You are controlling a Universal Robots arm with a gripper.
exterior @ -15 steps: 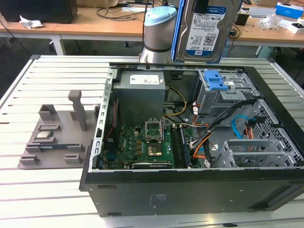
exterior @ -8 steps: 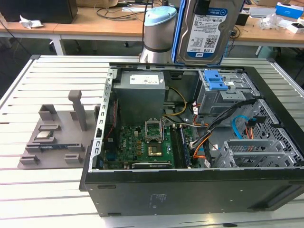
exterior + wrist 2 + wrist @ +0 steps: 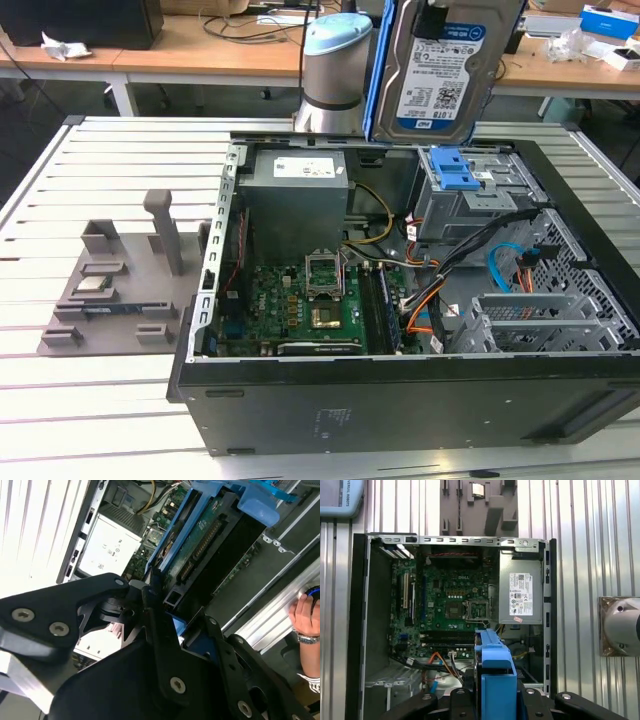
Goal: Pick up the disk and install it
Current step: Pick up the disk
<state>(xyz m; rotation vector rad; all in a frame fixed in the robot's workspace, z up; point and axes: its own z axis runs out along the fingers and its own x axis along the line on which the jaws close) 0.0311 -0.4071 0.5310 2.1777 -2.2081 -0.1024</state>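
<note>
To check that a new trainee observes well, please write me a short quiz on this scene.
1. True or false: the disk already sits inside the computer case.
2. What colour is the frame around the disk? A red, B blue, C yellow.
3. Fill in: the disk is gripped by the arm's ____.
Key: 1 false, it is held in the air above the computer case; 2 B; 3 fingers.

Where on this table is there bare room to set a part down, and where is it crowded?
Bare slats of the table lie between the grey fixture and the near edge, and between it and the far edge. Crowded: inside the computer case, where cables run beside the drive cage, with the disk held above.
</note>
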